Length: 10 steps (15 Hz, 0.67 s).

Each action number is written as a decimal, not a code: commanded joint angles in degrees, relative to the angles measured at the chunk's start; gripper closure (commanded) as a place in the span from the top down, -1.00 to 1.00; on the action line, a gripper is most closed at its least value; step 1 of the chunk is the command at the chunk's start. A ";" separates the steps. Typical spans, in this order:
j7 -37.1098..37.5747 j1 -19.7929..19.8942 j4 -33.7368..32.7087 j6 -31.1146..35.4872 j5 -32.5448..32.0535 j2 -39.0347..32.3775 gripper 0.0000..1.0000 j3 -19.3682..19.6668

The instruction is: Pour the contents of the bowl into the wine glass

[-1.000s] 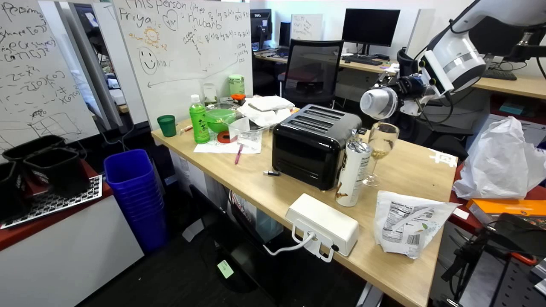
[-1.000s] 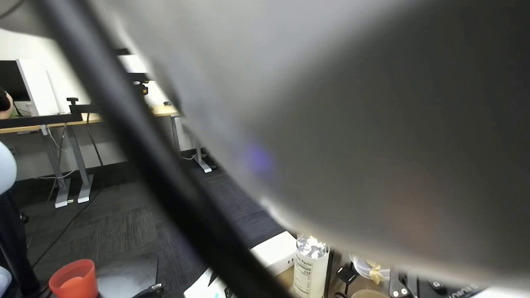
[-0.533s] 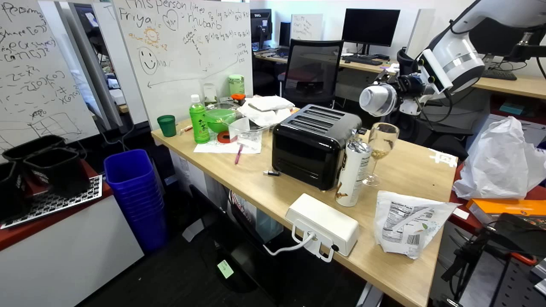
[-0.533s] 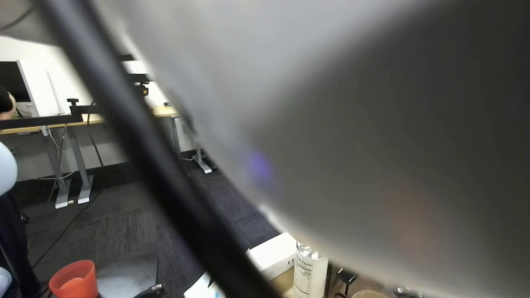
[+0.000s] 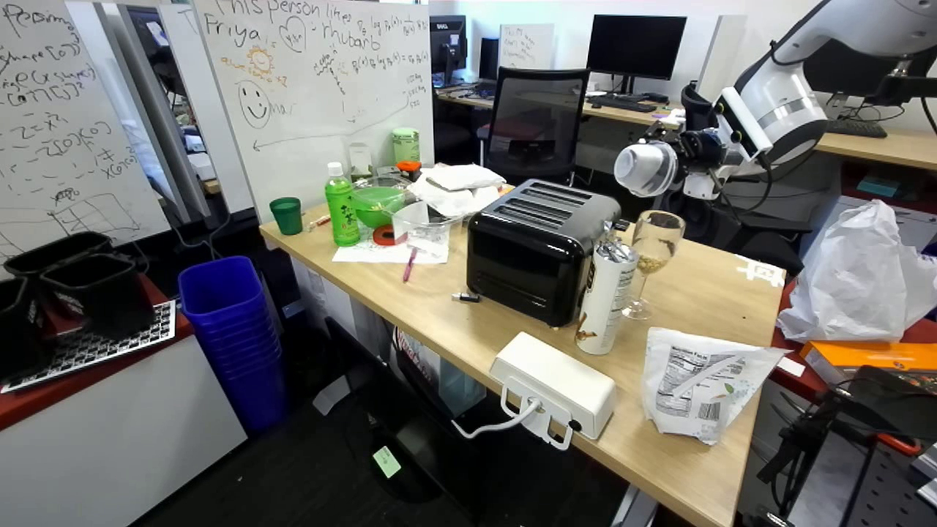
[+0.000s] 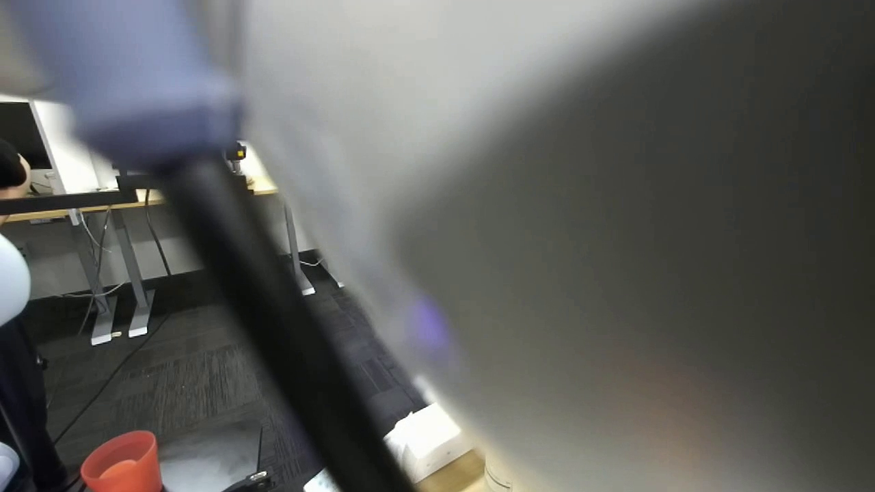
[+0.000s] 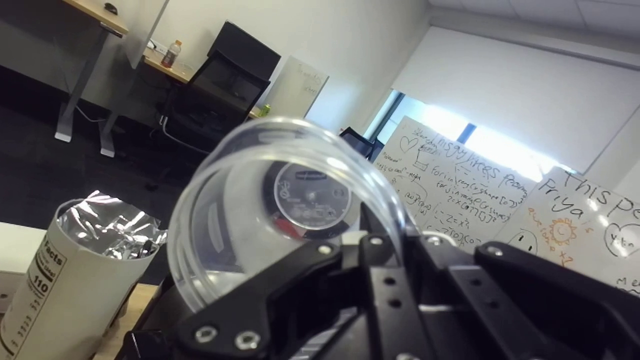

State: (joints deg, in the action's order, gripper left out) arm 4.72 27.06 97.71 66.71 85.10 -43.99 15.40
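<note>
My gripper (image 5: 681, 157) is shut on the rim of the clear bowl (image 5: 643, 170), which it holds in the air, tipped on its side. In the wrist view the gripper (image 7: 387, 245) pinches the bowl's near rim, and the clear bowl (image 7: 235, 205) faces the camera with its opening. Print and dark and red shapes show at its bottom; I see no loose contents in it. The wine glass (image 5: 657, 238) stands upright on the table below the bowl, with some tan bits low in its cup. The glass is out of view in the wrist view.
A black toaster (image 5: 538, 252) and a tall white can (image 5: 604, 300) stand beside the glass. A white pouch (image 5: 703, 384) and white box (image 5: 554, 380) are nearer the table's front edge. A green bottle (image 5: 340, 205) stands at the far end. The arm (image 6: 615, 239) blocks much of an exterior view.
The gripper and bowl have moved slightly up and to the left in an exterior view, and the bowl has turned a little. The arm now covers more of the table in an exterior view.
</note>
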 commanded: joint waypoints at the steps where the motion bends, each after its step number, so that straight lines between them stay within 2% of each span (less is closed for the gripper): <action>1: 2.66 1.65 -1.98 -2.90 1.88 -1.72 -0.96 -0.35; 10: 4.66 1.96 -2.03 -3.91 2.12 -2.17 -0.96 -0.17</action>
State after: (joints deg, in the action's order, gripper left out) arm 7.71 27.62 97.44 65.51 86.22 -44.61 15.41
